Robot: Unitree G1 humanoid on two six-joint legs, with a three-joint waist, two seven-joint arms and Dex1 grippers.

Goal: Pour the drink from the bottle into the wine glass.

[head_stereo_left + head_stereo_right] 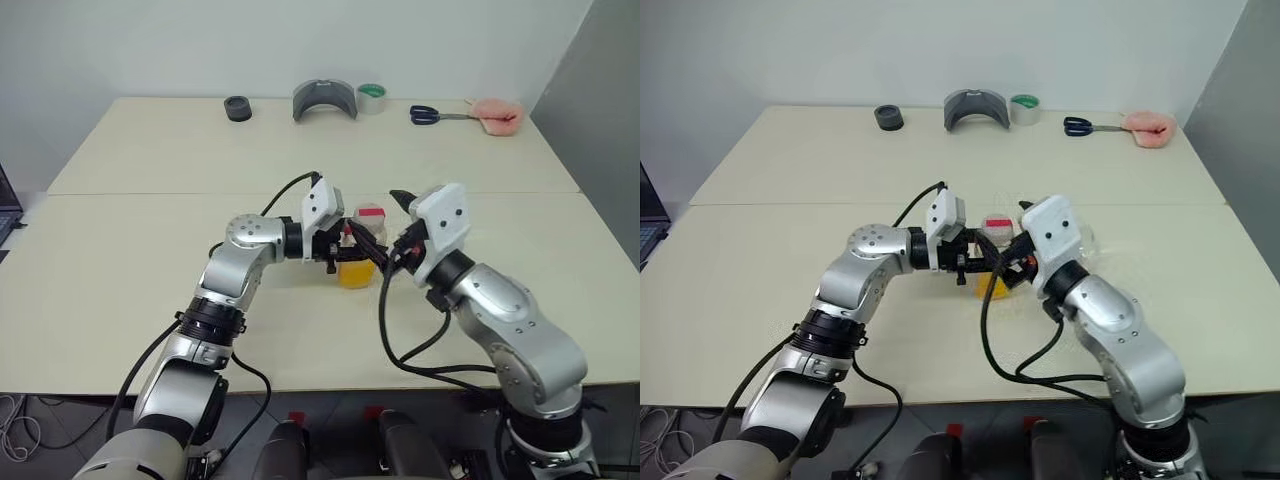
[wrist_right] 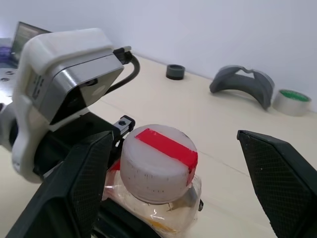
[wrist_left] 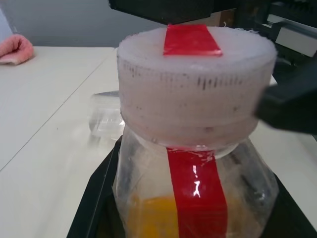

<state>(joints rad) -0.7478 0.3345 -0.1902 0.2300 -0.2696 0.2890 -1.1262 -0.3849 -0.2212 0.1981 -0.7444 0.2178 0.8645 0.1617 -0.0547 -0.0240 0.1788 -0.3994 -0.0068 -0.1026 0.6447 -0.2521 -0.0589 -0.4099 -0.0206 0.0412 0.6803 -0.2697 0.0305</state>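
The bottle [image 1: 357,258] is small and clear, with a whitish cap [image 2: 157,163] crossed by a red strip. It stands upright over the near middle of the table. My left gripper [image 1: 346,250] reaches in from the left and is shut on the bottle's body. The orange drink [image 3: 151,213] fills its lower part. My right gripper [image 2: 174,135] is open, with one black finger [image 2: 81,188] on each side of the cap and neither touching it. A clear shape to the right of the bottle looks like the wine glass [image 3: 105,117]; in the right eye view the right arm mostly hides it.
Along the table's far edge lie a black roll [image 1: 238,108], a grey curved piece [image 1: 324,100], a green-cored tape roll [image 1: 372,97], scissors [image 1: 430,114] and a pink cloth [image 1: 497,114]. A laptop [image 1: 5,205] sits at the far left. A seam crosses the table.
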